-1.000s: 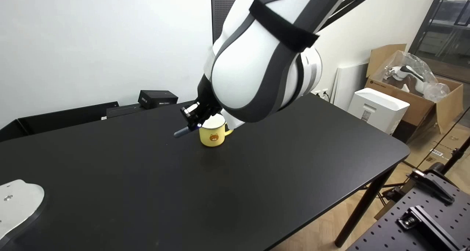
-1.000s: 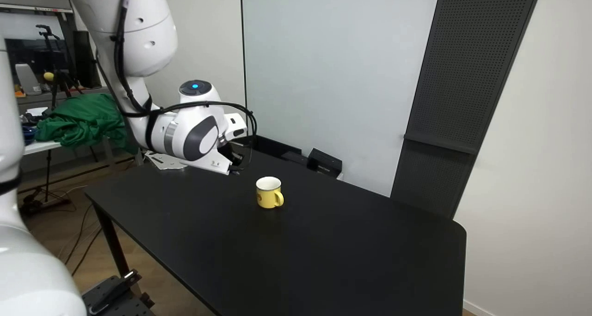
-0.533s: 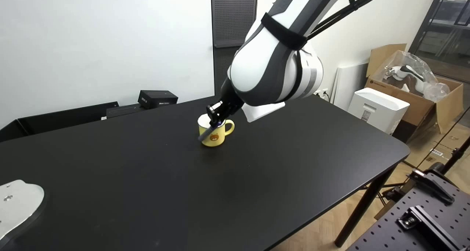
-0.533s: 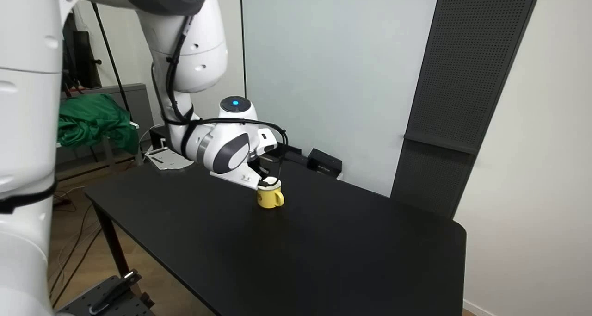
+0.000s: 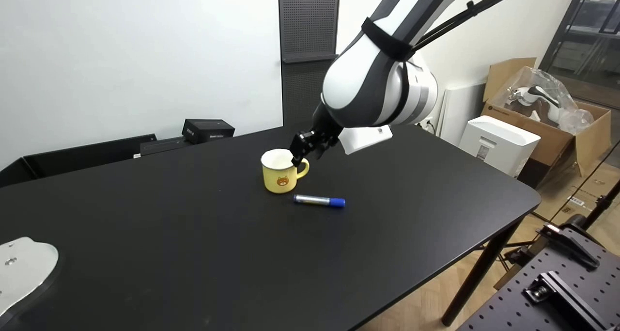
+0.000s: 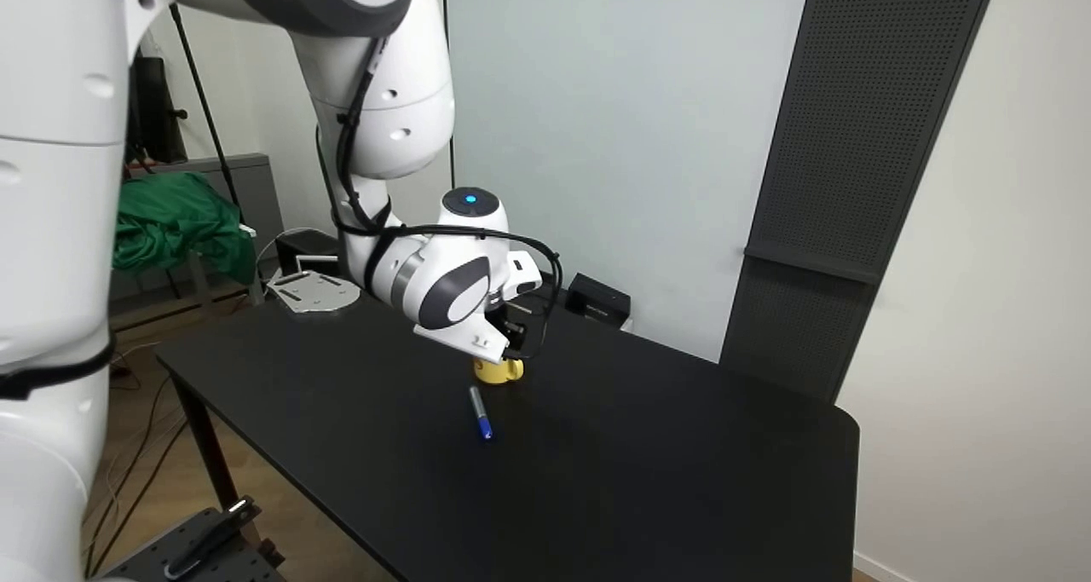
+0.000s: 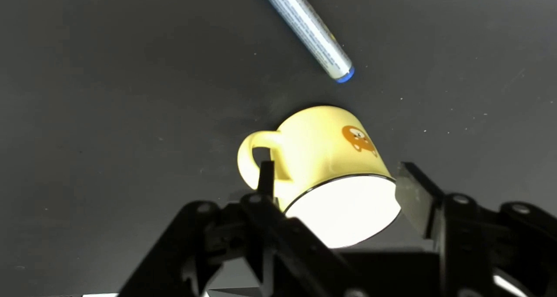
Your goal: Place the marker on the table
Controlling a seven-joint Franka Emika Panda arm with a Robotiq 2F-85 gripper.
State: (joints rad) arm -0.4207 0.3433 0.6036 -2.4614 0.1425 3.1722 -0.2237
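The marker [image 5: 317, 200], silver-white with a blue cap, lies on the black table [image 5: 203, 253] just in front of the yellow mug, apart from it. An exterior view also shows the marker [image 6: 481, 413] lying loose, its blue end toward the camera. In the wrist view the marker [image 7: 310, 31] crosses the top, its cap cut off by the frame edge. My gripper [image 7: 337, 175] is open, fingers spread wide, and holds nothing. It hangs by the mug's rim; the mug shows between and beyond the fingertips [image 7: 411, 197], and whether they touch it I cannot tell.
The yellow mug [image 5: 280, 178] stands upright, handle beside my gripper. Black boxes [image 5: 208, 130] line the table's back edge by the wall. A silver plate [image 6: 314, 292] sits at the table's far end. The arm partly covers the mug [image 6: 499, 371] in an exterior view.
The marker was jutting from my gripper and has been let go onto the table. The jaws have opened. The arm has moved across to the mug's handle side; the mug stayed put.
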